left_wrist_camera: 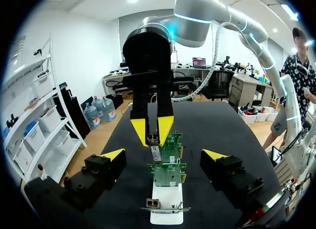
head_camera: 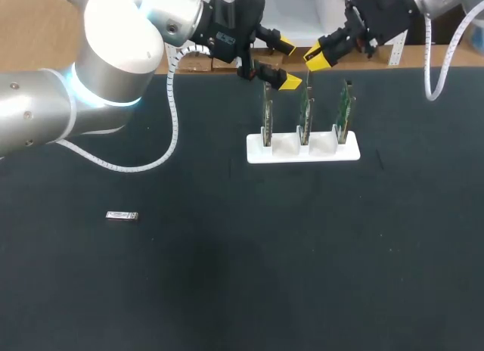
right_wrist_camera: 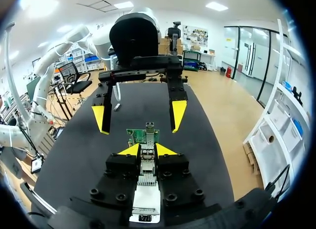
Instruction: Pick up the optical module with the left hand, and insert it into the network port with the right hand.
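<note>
My right gripper [right_wrist_camera: 147, 150] is shut on a small silver optical module [right_wrist_camera: 147, 165], held over the middle green card [right_wrist_camera: 143, 136] of a white stand [head_camera: 302, 152]. In the left wrist view the right gripper [left_wrist_camera: 152, 130] hangs just ahead with the module [left_wrist_camera: 155, 152] pointing down at the cards. My left gripper [head_camera: 287, 63] stands open with nothing held, at the stand's far left end, its fingers either side of the row of cards [left_wrist_camera: 168, 172]. A second silver module [head_camera: 121, 215] lies flat on the black table at the left.
Three upright green cards [head_camera: 305, 109] stand in the white stand, near the table's far edge. The two grippers face each other closely above it. A white cable [head_camera: 170, 132] loops from my left arm onto the mat.
</note>
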You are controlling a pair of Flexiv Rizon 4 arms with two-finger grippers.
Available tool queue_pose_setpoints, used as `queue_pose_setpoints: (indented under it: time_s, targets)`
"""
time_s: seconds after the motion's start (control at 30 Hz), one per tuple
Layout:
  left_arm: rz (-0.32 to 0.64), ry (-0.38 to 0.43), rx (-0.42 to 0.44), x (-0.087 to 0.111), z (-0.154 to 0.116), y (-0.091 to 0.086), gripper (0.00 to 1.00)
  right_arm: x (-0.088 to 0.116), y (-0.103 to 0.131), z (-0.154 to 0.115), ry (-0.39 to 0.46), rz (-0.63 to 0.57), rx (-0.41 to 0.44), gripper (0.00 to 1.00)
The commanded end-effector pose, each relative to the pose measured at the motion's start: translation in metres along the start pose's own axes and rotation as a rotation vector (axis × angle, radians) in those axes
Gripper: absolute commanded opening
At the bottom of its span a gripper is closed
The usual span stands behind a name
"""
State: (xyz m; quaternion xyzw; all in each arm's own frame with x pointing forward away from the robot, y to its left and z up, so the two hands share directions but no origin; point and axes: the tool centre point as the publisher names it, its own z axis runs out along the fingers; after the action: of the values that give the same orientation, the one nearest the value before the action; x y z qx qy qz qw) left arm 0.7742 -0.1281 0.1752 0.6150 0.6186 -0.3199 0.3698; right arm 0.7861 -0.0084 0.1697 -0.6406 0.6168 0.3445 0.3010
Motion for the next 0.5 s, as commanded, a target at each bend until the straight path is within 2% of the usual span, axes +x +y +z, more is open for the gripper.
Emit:
queue_pose_setpoints:
  time_s: [0.03,0.5]
  targets:
    - [-0.004,0.009,0.001,-0.0017,0.0001,0.0010,1.00,0.0034,-0.0009,0.0027,-0.003,-0.003,0.001,0.00]
    - [-0.004,0.009,0.001,-0.0017,0.0001,0.0010,1.00,0.0007,0.0017,0.0025,-0.007,-0.045,-0.001,0.00]
